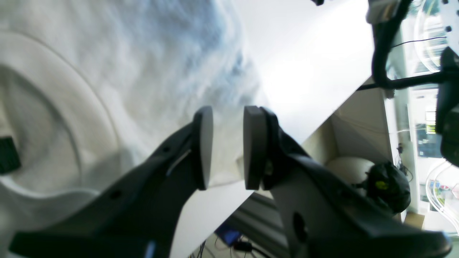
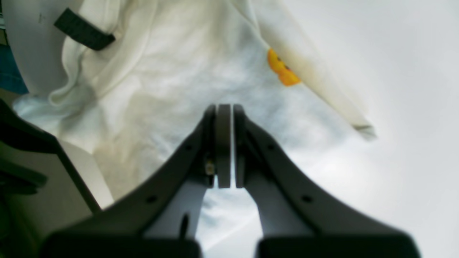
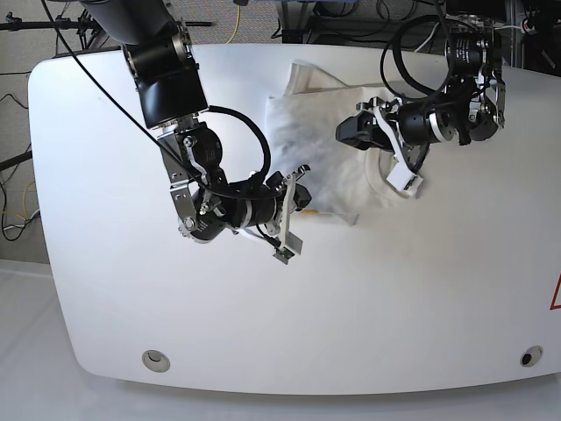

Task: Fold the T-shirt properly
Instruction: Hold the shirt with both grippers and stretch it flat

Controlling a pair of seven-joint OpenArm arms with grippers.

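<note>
Fingers of the left gripper (image 1: 227, 147) stand slightly apart with nothing between them, those of the right gripper (image 2: 225, 145) are pressed together empty, both over the partly folded T-shirt (image 3: 320, 145) on the table (image 3: 421, 289).

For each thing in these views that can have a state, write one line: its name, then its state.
T-shirt: partly folded and rumpled, lying on the table, held by neither gripper.
Neck tag: exposed at the collar.
Left gripper: jaws slightly apart, nothing between them, over the shirt's edge.
Right gripper: shut, empty, over the shirt.
Table: carrying the shirt.
</note>
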